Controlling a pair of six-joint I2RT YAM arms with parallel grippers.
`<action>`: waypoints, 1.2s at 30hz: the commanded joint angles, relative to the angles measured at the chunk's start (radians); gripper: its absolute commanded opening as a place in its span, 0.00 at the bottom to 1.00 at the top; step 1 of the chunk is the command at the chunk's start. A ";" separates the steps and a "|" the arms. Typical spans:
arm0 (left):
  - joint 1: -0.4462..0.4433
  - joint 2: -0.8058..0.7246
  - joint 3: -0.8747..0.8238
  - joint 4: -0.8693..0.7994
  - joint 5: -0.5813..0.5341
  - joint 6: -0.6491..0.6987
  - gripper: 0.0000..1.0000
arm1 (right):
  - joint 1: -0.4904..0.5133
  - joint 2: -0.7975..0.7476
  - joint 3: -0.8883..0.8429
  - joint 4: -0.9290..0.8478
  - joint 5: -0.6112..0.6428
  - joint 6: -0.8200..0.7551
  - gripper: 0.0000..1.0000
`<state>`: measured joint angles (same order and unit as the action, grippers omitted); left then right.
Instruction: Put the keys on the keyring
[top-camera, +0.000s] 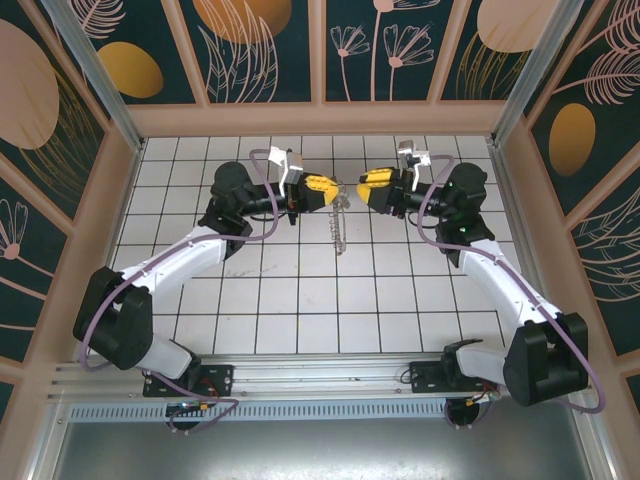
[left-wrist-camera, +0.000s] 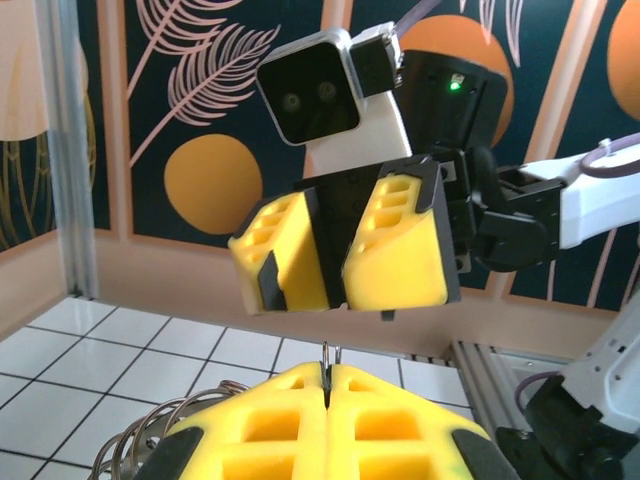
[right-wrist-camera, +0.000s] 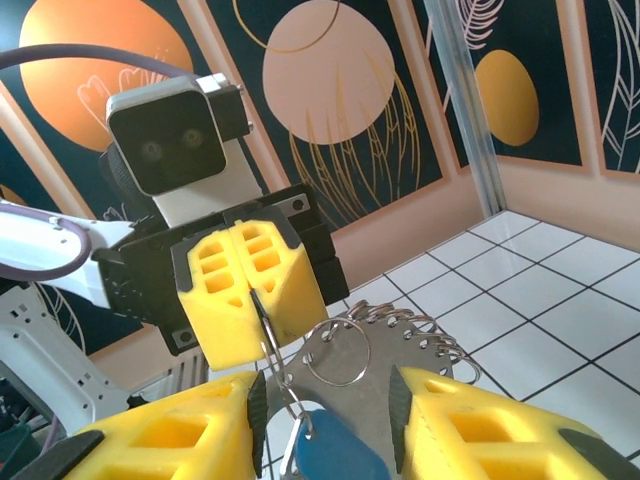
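White-tiled tabletop, leafy walls behind | left gripper: pinched shut on keyring wire, raised mid-back | right gripper: parted, blue key hanging past its empty jaws, from the wire | next: close right gripper at keyring, then open left gripper, avoid snagging

Above the far middle of the table, the left gripper and the right gripper face each other tip to tip, close together. The keyring hangs between them, pinched by the left gripper. The key hangs beyond the right gripper's spread fingers, just beside the keyring
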<state>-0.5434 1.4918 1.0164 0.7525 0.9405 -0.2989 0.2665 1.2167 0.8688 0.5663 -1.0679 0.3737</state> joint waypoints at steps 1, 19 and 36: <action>-0.003 0.011 0.052 0.076 0.075 -0.062 0.00 | 0.004 0.010 0.033 0.065 -0.056 0.009 0.39; -0.002 0.036 0.085 0.041 0.117 -0.071 0.00 | 0.046 0.044 0.049 0.182 -0.080 0.088 0.37; -0.002 0.051 0.100 0.040 0.104 -0.066 0.00 | 0.069 0.055 0.016 0.156 -0.044 0.051 0.08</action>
<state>-0.5430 1.5406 1.0775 0.7555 1.0359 -0.3611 0.3294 1.2736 0.8856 0.7010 -1.1225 0.4450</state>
